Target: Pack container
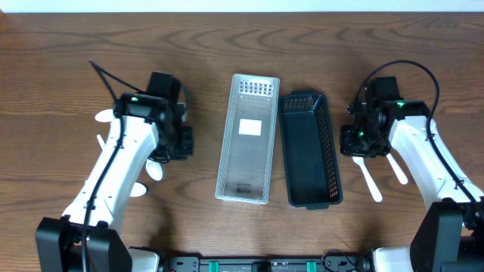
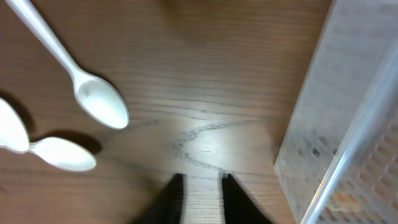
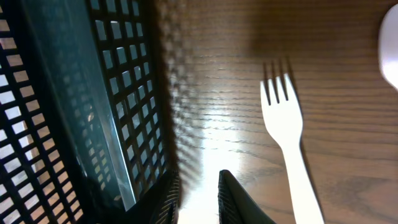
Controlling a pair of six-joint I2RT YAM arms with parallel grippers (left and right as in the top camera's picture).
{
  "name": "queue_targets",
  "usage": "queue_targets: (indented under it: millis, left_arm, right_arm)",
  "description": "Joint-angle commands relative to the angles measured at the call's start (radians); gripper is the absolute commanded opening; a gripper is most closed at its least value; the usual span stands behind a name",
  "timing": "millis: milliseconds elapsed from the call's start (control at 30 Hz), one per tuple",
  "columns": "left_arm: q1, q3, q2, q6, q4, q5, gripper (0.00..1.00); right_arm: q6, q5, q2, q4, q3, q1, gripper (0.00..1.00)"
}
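A grey basket [image 1: 246, 140] and a dark mesh basket [image 1: 310, 151] lie side by side mid-table; neither shows anything inside. Three white spoons [image 1: 155, 172] lie left of them, also in the left wrist view [image 2: 99, 102]. A white fork [image 1: 369, 180] and another white utensil [image 1: 397, 168] lie on the right. My left gripper [image 1: 178, 140] hovers low between the spoons and the grey basket [image 2: 348, 124], jaws [image 2: 202, 180] slightly apart and empty. My right gripper [image 1: 355, 140] is beside the dark basket [image 3: 74, 106], jaws [image 3: 198, 177] slightly apart and empty, left of the fork [image 3: 286, 124].
The wooden table [image 1: 242, 45] runs bare along the back. A white utensil's edge [image 3: 390, 28] shows at the right wrist view's top right. The arm bases stand at the front edge.
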Motion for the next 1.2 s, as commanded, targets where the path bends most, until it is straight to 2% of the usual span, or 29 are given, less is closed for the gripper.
queue_targets:
  millis: [0,233,333,700,800,1167]
  left_arm:
    - [-0.052,-0.008,0.003,0.004,0.015,0.000,0.08]
    - [-0.122,-0.008,0.011,0.004,0.086,0.000,0.06]
    - [-0.127,-0.008,0.032,0.004,0.099,0.000,0.06]
    - [-0.134,-0.008,0.158,0.005,0.103,0.005,0.06]
    - [-0.151,-0.008,0.189,0.010,0.103,0.043,0.06]
    - [-0.240,-0.008,0.201,0.016,0.094,0.071,0.06]
  right_arm:
    - [-0.004,-0.030,0.009,-0.002,0.014,0.018,0.25]
    - [-0.003,-0.030,0.009,-0.002,0.014,0.021,0.25]
    - [-0.003,-0.030,0.009,-0.006,0.014,0.023,0.22]
    - [-0.003,-0.031,0.009,-0.004,0.014,0.036,0.22]
    - [-0.003,-0.039,0.009,-0.002,0.014,0.046,0.22]
    - [-0.003,-0.119,0.009,0.042,0.014,0.102,0.24]
